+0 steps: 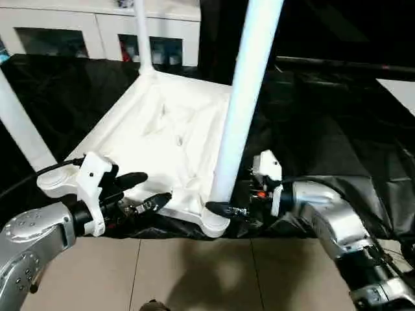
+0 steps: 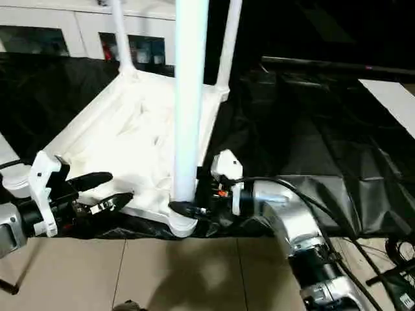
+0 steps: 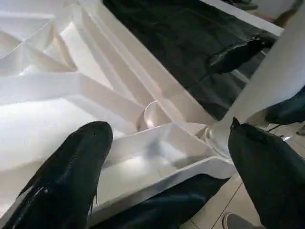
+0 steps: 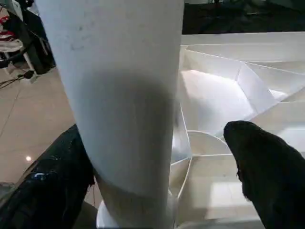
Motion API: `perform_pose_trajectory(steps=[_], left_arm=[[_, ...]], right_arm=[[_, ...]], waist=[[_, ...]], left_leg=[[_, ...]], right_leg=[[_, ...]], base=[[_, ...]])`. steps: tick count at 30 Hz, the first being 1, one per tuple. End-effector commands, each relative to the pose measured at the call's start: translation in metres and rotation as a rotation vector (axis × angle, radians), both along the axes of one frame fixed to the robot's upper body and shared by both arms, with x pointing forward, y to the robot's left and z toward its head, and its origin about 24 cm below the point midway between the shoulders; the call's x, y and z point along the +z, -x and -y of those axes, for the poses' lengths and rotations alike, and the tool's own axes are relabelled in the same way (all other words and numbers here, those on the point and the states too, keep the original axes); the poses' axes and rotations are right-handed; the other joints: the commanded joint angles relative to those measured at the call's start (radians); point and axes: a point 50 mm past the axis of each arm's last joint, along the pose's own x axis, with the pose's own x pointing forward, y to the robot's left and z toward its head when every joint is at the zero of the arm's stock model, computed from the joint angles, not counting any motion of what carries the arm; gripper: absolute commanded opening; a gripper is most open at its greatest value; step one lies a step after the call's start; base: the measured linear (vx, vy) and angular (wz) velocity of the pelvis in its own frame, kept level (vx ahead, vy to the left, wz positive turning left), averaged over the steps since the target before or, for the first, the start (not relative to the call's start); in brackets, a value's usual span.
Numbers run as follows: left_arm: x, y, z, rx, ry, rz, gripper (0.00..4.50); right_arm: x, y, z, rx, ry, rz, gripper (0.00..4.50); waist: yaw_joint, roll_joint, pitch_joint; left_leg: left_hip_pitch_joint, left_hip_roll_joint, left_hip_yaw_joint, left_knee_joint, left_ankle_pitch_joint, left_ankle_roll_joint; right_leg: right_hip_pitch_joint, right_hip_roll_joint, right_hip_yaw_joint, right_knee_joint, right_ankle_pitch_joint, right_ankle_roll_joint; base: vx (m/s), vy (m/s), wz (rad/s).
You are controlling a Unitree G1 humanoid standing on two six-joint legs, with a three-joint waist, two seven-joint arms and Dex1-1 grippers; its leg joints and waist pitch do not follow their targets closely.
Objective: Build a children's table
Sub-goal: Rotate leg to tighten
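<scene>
Four legs (image 1: 241,97) upright in corner sockets (image 1: 216,222)

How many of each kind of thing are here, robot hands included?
Table legs: 4
Tabletop: 1
Robot grippers: 2 (left gripper, right gripper)
Cabinet: 1
Total: 8

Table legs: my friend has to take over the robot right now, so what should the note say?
Left gripper: open, empty, over the table top's near rim.
Right gripper: open, around the near leg's base.
Done: top lies upside down on the black cloth, with four legs standing in the corners.
Left: probably check each leg is seated, then flip the table.
</scene>
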Motion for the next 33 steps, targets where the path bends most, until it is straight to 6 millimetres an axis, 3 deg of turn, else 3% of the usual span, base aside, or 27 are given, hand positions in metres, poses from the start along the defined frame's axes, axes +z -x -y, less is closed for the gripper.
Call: perform_pose_trajectory(steps=[1, 2, 3, 5, 7, 9, 10, 14, 15, 19, 23, 24, 26, 27, 28, 29, 30, 31, 33], left_arm=[[-0.003, 0.001, -0.003, 0.02, -0.006, 0.004, 4.47], [-0.003, 0.001, -0.003, 0.02, -0.006, 0.004, 4.47], [-0.006, 0.002, -0.009, 0.054, -0.021, 0.005, 4.47], [-0.007, 0.002, -0.011, 0.063, -0.036, 0.007, 4.47], [-0.008, 0.001, -0.012, 0.058, -0.05, 0.02, 4.47], [-0.01, -0.005, -0.011, 0.059, -0.058, 0.051, 4.47], [-0.01, -0.005, -0.011, 0.061, -0.057, 0.052, 4.47], [-0.017, -0.022, -0.018, 0.131, -0.049, 0.102, 4.47], [-0.016, -0.023, -0.012, 0.147, -0.04, 0.12, 4.47], [-0.014, -0.022, -0.006, 0.157, -0.034, 0.136, 4.47], [-0.008, -0.021, -0.004, 0.343, -0.039, 0.174, 4.47], [-0.008, -0.021, -0.004, 0.343, -0.039, 0.174, 4.47], [-0.007, -0.02, -0.003, 0.347, -0.028, 0.177, 4.47], [-0.005, -0.017, -0.002, 0.351, -0.027, 0.183, 4.47], [-0.003, -0.013, -0.003, 0.367, -0.023, 0.191, 4.47], [0.001, -0.007, -0.003, 0.378, -0.015, 0.207, 4.47], [0.001, -0.007, -0.003, 0.378, -0.015, 0.207, 4.47], [0.004, -0.003, -0.003, 0.385, -0.008, 0.218, 4.47], [0.006, 0.002, -0.005, 0.4, -0.009, 0.227, 4.47]], right_arm=[[0.003, -0.008, 0.003, -0.05, 0.02, 0.042, 4.5], [0.003, -0.008, 0.003, -0.05, 0.02, 0.042, 4.5], [0.0, -0.021, 0.014, -0.203, 0.063, 0.072, 4.5], [-0.002, -0.03, 0.025, -0.314, 0.074, 0.076, 4.5], [-0.002, -0.036, 0.037, -0.408, 0.082, 0.083, 4.5], [-0.002, -0.043, 0.049, -0.507, 0.096, 0.1, 4.5], [-0.002, -0.043, 0.05, -0.512, 0.096, 0.1, 4.5], [-0.001, -0.05, 0.063, -0.633, 0.101, 0.122, 4.5], [0.0, -0.05, 0.065, -0.648, 0.093, 0.126, 4.5], [0.0, -0.05, 0.066, -0.658, 0.087, 0.131, 4.5], [-0.004, -0.044, 0.083, -0.717, 0.119, 0.142, 4.5], [-0.004, -0.044, 0.083, -0.717, 0.119, 0.142, 4.5], [-0.004, -0.043, 0.085, -0.717, 0.119, 0.142, 4.5], [-0.004, -0.041, 0.086, -0.708, 0.113, 0.138, 4.5], [-0.003, -0.038, 0.087, -0.691, 0.111, 0.135, 4.5], [-0.003, -0.032, 0.088, -0.665, 0.112, 0.136, 4.5], [-0.003, -0.032, 0.088, -0.665, 0.112, 0.136, 4.5], [-0.003, -0.029, 0.089, -0.647, 0.114, 0.137, 4.5], [-0.002, -0.023, 0.091, -0.628, 0.116, 0.137, 4.5]], waist=[[-0.005, 0.019, -0.047], [-0.004, 0.02, -0.047], [-0.004, 0.021, -0.046], [-0.005, 0.02, -0.043], [-0.004, 0.036, -0.042], [-0.001, 0.038, -0.041], [-0.001, 0.035, -0.041], [-0.001, 0.04, -0.045], [-0.005, 0.034, -0.045], [-0.005, 0.034, -0.047], [0.0, 0.033, -0.056], [0.001, 0.027, -0.053], [0.003, 0.028, -0.05], [0.005, 0.02, -0.049], [0.006, 0.023, -0.048], [0.002, 0.009, -0.044], [0.005, 0.017, -0.046], [0.002, 0.018, -0.046], [0.002, 0.01, -0.043]], left_leg=[[0.026, 0.021, -0.006, -0.071, -0.067, -0.028], [0.028, 0.022, -0.006, -0.072, -0.075, -0.03], [0.028, 0.023, -0.007, -0.073, -0.082, -0.036], [0.03, 0.022, -0.004, -0.078, -0.113, -0.051], [0.034, 0.025, -0.005, -0.081, -0.156, -0.072], [0.036, 0.027, -0.005, -0.084, -0.192, -0.077], [0.035, 0.026, -0.003, -0.084, -0.197, -0.076], [0.029, 0.023, -0.005, -0.082, -0.162, -0.069], [0.027, 0.024, -0.004, -0.081, -0.148, -0.065], [0.023, 0.022, -0.003, -0.076, -0.113, -0.041], [0.021, 0.024, -0.002, -0.065, -0.054, -0.02], [0.019, 0.021, 0.0, -0.063, -0.043, -0.01], [0.02, 0.02, 0.002, -0.066, -0.077, -0.011], [0.018, 0.023, 0.001, -0.069, -0.083, -0.01], [0.018, 0.023, 0.001, -0.069, -0.084, -0.011], [0.015, 0.025, 0.003, -0.072, -0.096, -0.006], [0.017, 0.027, 0.001, -0.072, -0.09, -0.001], [0.018, 0.025, 0.002, -0.071, -0.089, 0.001], [0.014, 0.024, 0.002, -0.071, -0.08, 0.007]], right_leg=[[0.009, -0.058, 0.03, -0.063, 0.328, -0.147], [0.007, -0.057, 0.03, -0.065, 0.315, -0.148], [0.007, -0.06, 0.031, -0.066, 0.296, -0.151], [0.005, -0.063, 0.033, -0.072, 0.227, -0.155], [-0.002, -0.064, 0.034, -0.075, 0.17, -0.158], [-0.004, -0.066, 0.035, -0.079, 0.124, -0.163], [-0.002, -0.065, 0.036, -0.079, 0.12, -0.164], [0.002, -0.066, 0.035, -0.077, 0.157, -0.165], [0.003, -0.064, 0.035, -0.074, 0.192, -0.168], [0.005, -0.062, 0.033, -0.069, 0.256, -0.172], [0.007, -0.057, 0.031, -0.06, 0.374, -0.166], [0.004, -0.053, 0.03, -0.059, 0.388, -0.167], [0.001, -0.055, 0.031, -0.066, 0.321, -0.164], [0.004, -0.057, 0.032, -0.067, 0.292, -0.163], [0.002, -0.057, 0.031, -0.068, 0.281, -0.16], [0.005, -0.056, 0.033, -0.072, 0.27, -0.153], [0.003, -0.059, 0.031, -0.072, 0.27, -0.145], [0.0, -0.057, 0.031, -0.072, 0.264, -0.146], [0.002, -0.055, 0.032, -0.073, 0.267, -0.14]], base=[[0.0, 0.0, 0.0], [0.0, 0.0, 0.0], [0.0, 0.0, 0.0], [0.0, 0.0, 0.0], [0.0, 0.0, 0.0], [-0.026, 0.006, 0.01], [0.0, 0.0, 0.0], [0.0, 0.0, 0.0], [0.0, 0.0, 0.0], [0.0, 0.0, 0.0], [0.0, 0.0, 0.0], [0.0, 0.0, 0.0], [0.0, 0.0, 0.0], [0.0, 0.0, 0.0], [0.0, 0.0, 0.0], [0.0, 0.0, 0.0], [0.0, 0.0, 0.0], [0.0, 0.0, 0.0], [0.0, 0.0, 0.0]])
